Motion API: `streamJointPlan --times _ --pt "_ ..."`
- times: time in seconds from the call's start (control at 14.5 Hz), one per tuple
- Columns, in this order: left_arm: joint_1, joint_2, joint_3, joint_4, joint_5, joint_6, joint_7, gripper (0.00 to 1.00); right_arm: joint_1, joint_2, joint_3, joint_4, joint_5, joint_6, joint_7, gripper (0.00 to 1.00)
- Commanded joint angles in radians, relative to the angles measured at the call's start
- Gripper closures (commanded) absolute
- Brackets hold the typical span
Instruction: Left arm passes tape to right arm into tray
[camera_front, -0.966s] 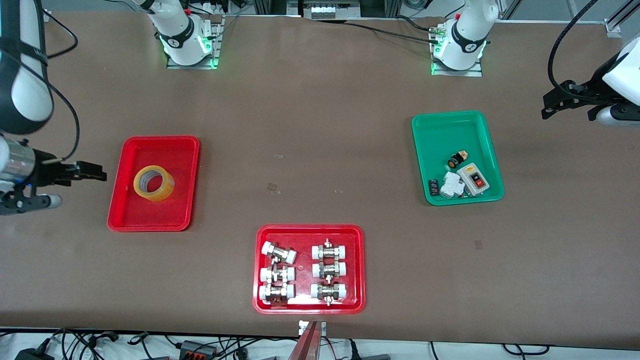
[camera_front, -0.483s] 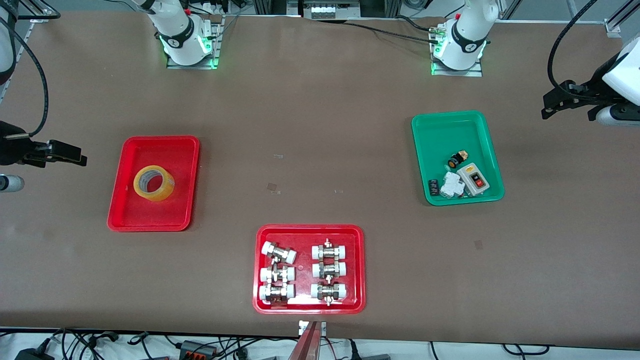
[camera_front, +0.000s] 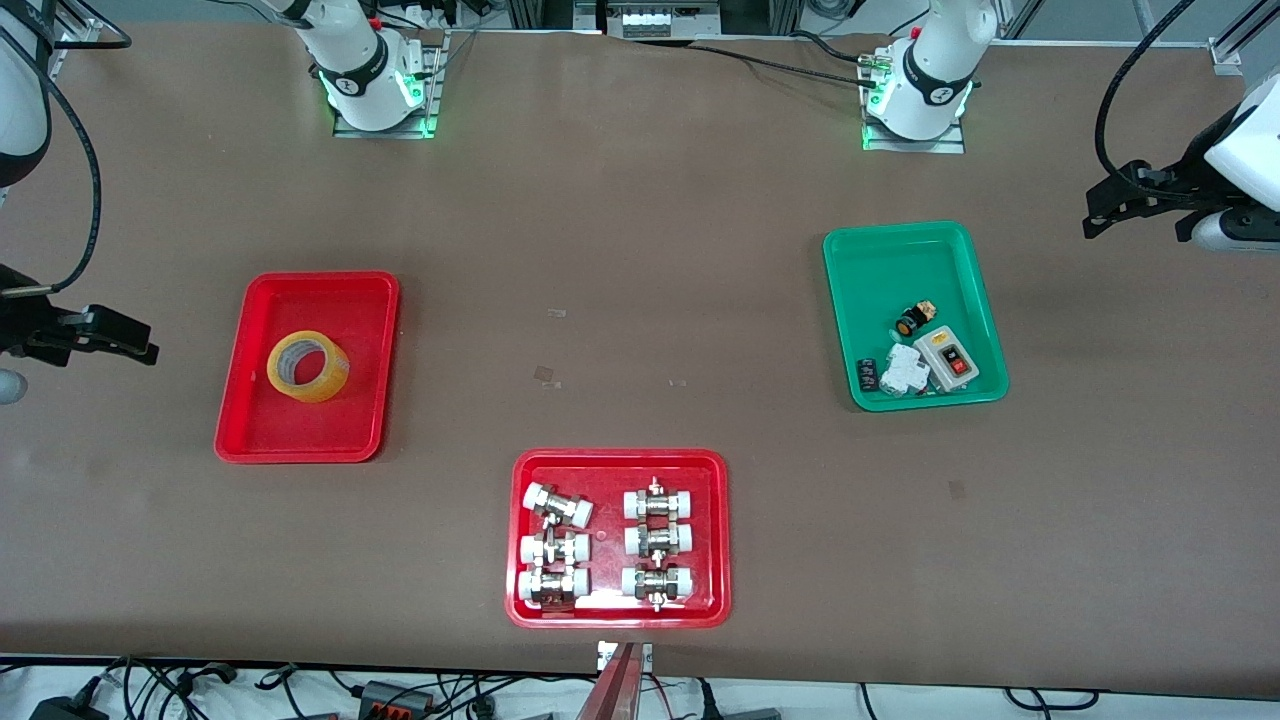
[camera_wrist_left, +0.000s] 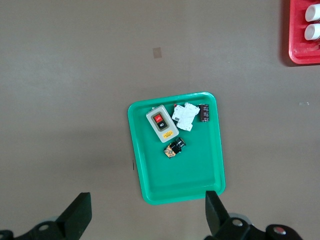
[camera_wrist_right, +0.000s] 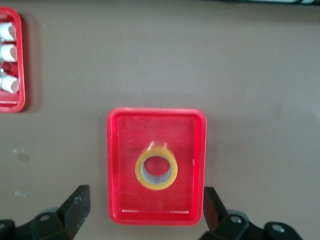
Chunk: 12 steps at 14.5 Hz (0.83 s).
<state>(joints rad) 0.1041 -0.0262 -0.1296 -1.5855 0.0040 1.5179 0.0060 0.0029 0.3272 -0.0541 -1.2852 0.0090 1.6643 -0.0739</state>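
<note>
- The right hand (camera_front: 140, 345), fingers spread and empty, has drawn away from the tray (camera_front: 310, 290) toward the right arm's end of the surface.
- More of the right arm now lies outside the front view.

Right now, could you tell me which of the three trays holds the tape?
The plain red tray at the right arm's end holds the tape. The other red tray holds fittings, the green tray electrical parts.
</note>
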Motion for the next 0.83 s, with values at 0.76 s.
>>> streamJointPlan --times 0.76 --pt "0.009 0.017 -0.004 0.032 -0.012 -0.016 0.022 0.0 0.012 -0.283 -0.016 -0.405 -0.01 0.101 0.028 0.0"
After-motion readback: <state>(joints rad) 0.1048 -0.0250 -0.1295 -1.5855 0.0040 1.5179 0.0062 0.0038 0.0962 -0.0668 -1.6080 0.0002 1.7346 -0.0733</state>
